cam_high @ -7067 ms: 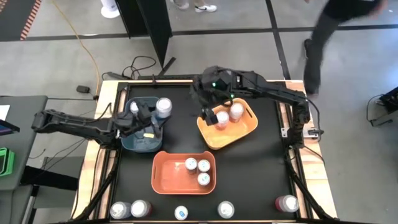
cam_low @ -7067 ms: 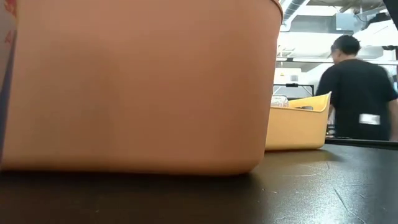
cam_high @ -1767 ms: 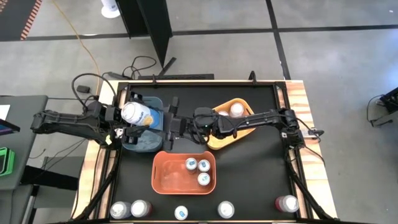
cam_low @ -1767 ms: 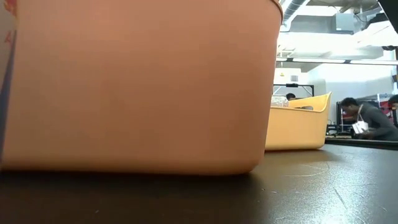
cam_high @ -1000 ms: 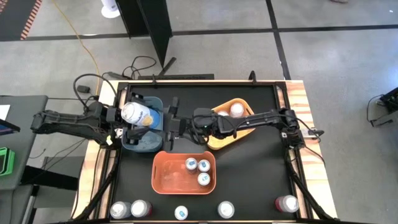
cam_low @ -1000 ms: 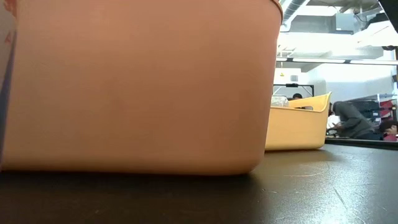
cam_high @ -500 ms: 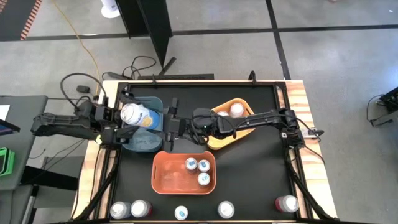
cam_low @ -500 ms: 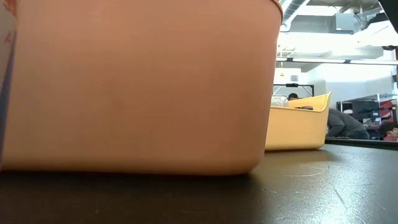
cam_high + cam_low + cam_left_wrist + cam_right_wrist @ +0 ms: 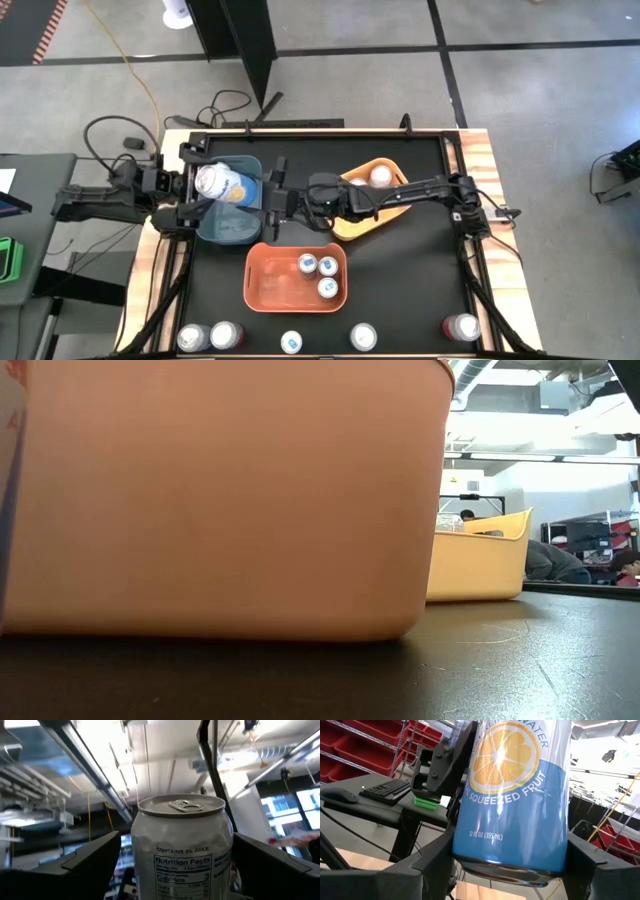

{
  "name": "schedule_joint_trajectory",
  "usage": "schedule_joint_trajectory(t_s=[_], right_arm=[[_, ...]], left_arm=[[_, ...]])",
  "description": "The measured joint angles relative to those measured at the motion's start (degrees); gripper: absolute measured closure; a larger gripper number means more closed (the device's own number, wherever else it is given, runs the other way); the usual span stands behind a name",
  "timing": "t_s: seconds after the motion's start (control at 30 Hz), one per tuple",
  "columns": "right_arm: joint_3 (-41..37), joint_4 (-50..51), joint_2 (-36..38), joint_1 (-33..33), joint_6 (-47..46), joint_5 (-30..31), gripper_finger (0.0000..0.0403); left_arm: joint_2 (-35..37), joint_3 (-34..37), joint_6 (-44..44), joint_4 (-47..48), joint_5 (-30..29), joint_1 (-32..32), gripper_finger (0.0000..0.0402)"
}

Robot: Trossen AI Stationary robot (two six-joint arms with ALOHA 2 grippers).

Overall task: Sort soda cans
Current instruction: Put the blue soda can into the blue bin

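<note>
Right hand: the right hand (image 9: 256, 196) was part-way open, clamped on the base end of a blue-labelled metal soda can (image 9: 220, 183) lying sideways.
Left hand: the left hand (image 9: 198, 186), at the can's 9 o'clock, was spread wide, its fingers flanking the silver top with gaps either side.
Can's place: above the blue plastic bin (image 9: 232, 228), left of the black tabletop (image 9: 400, 270) centre.
Other cans: three upright cans (image 9: 317, 275) stood in the orange plastic bin (image 9: 268, 290) at 5 o'clock; a pink can (image 9: 380, 177) was in the yellow plastic bin (image 9: 398, 205) at 3 o'clock.
</note>
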State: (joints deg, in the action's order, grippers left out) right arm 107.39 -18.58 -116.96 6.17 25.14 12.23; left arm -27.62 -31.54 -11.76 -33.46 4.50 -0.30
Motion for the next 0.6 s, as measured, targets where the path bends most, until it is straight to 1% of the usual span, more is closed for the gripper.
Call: schedule_joint_trajectory(t_s=[0.2,0.4,0.6], right_arm=[[0.0,2.53,1.22,-0.02,0.57,0.13,0.0115],[0.0,4.31,1.76,-0.83,0.6,0.28,0.0115],[-0.04,6.31,1.86,-1.61,0.27,-0.09,0.0115]], left_arm=[[-0.14,-9.34,-0.76,18.35,-1.85,-0.02,0.0033],[-1.0,-17.84,-2.22,32.86,-4.66,-0.02,0.0033],[-3.8,-26.04,-2.61,47.32,-6.6,-0.02,0.0033]])
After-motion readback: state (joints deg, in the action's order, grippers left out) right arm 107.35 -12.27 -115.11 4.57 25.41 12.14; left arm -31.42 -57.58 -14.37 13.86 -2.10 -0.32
